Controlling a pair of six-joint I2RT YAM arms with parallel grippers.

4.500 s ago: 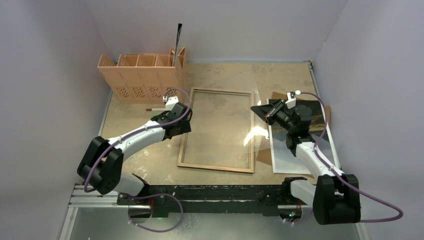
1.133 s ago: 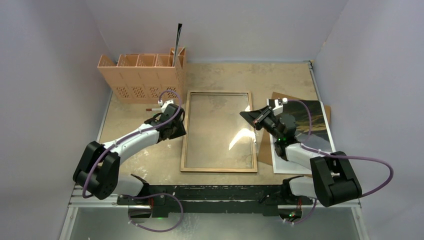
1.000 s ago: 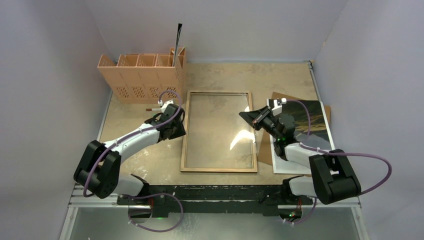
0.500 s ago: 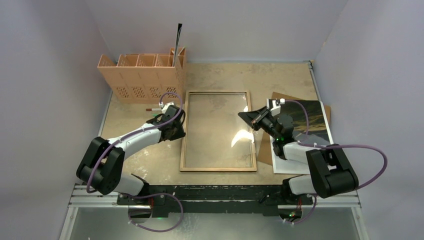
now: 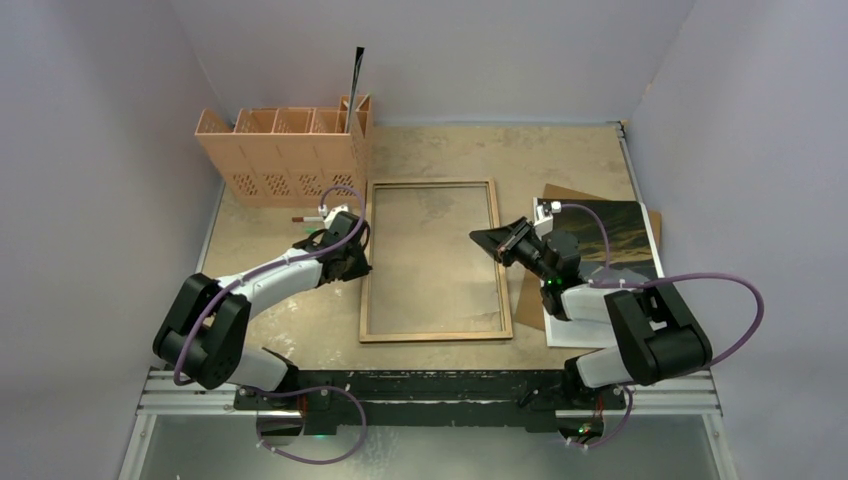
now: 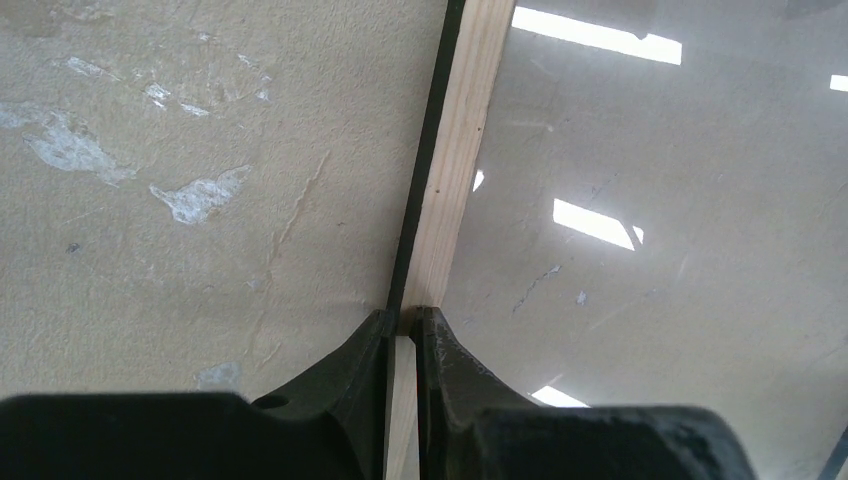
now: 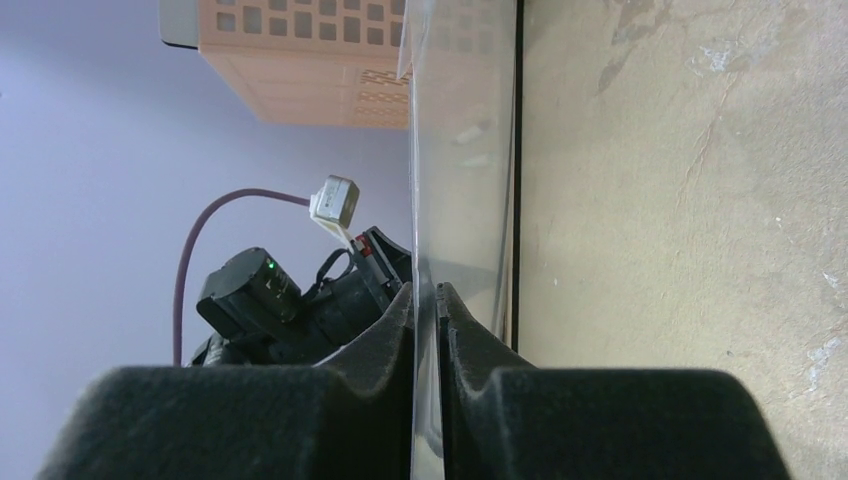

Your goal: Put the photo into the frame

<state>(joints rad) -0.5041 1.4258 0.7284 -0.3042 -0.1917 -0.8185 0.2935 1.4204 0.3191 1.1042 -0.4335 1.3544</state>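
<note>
The left pincer (image 6: 401, 322) is nipped tight on the left wooden rail of the frame (image 5: 432, 336). The frame lies flat with its light back upward and stretches from those fingers across to the right pincer (image 7: 426, 295). That one is pinched narrow on the edge of the clear glass pane (image 7: 460, 150), right at the frame's right rail. The photo (image 5: 615, 235) lies on the right pincer's outer side, partly under that arm, resting on a brown backing board (image 5: 527, 300). Beyond the left pincer, toward the back wall, stands a perforated orange organiser (image 5: 280, 160)
</note>
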